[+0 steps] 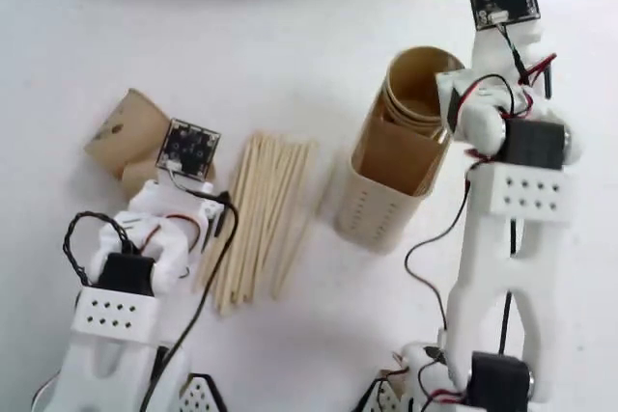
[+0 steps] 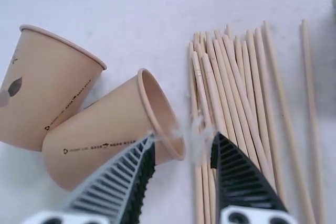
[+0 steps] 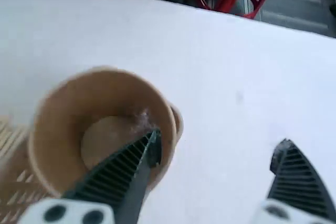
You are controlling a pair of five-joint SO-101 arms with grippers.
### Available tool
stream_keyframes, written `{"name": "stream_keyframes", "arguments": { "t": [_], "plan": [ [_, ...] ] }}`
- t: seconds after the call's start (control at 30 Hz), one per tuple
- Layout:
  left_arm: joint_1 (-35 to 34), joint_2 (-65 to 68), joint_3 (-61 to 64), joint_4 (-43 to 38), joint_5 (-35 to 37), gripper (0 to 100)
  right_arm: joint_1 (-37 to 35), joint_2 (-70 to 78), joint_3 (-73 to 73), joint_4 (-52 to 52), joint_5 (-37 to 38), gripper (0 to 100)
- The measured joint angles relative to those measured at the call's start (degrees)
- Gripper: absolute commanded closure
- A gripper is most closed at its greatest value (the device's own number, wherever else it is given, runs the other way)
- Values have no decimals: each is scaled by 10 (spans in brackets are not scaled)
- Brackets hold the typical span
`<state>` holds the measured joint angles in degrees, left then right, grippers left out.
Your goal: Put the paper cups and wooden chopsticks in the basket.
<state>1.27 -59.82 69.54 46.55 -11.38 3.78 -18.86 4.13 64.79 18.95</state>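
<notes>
Wooden chopsticks point(image 1: 256, 224) flat — long axis near-to-far.

paper cups point(image 2: 105, 129): kraft tan, thin dark print line, one with what may be a dark leaf mark | wooden chopsticks point(image 2: 236, 93): pale natural wood | basket point(image 1: 372, 209): cream, rows of small holes | table point(image 1: 241, 55): white | arms point(image 1: 492, 238): white, black motors, red-and-black wires | left gripper point(image 2: 184, 139): black ribbed fingers

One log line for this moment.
left jaws open at rim of fallen tan paper cup | right jaws open at stacked cups in white basket | wooden chopsticks on table
</notes>
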Motion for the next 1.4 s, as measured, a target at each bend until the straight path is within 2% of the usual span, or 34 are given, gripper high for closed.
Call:
{"name": "stream_keyframes", "arguments": {
  "t": [0.3, 0.53, 0.7, 0.87, 0.97, 1.07, 1.23, 1.4],
  "plan": [
    [1, 0, 0, 0, 0, 815, 3, 34, 118, -113, -1, 666],
    [0, 0, 0, -10, 0, 816, 3, 15, 127, -120, -1, 666],
    [-49, 0, 0, -21, 0, 816, 5, -78, 130, -89, -1, 666],
    [-64, 0, -1, -24, 2, 814, 4, -193, 130, 12, 0, 666],
    [-67, 0, -31, 8, -11, 813, 5, -239, 132, 77, 5, 670],
    [-67, 0, -84, 67, -29, 813, 4, -275, 167, 136, 48, 772],
    [-67, 0, -185, 147, -57, 812, 4, -343, 267, 153, 79, 986],
    [-67, 4, -246, 185, -64, 811, 4, -431, 367, 149, 80, 954]
  ]
}}
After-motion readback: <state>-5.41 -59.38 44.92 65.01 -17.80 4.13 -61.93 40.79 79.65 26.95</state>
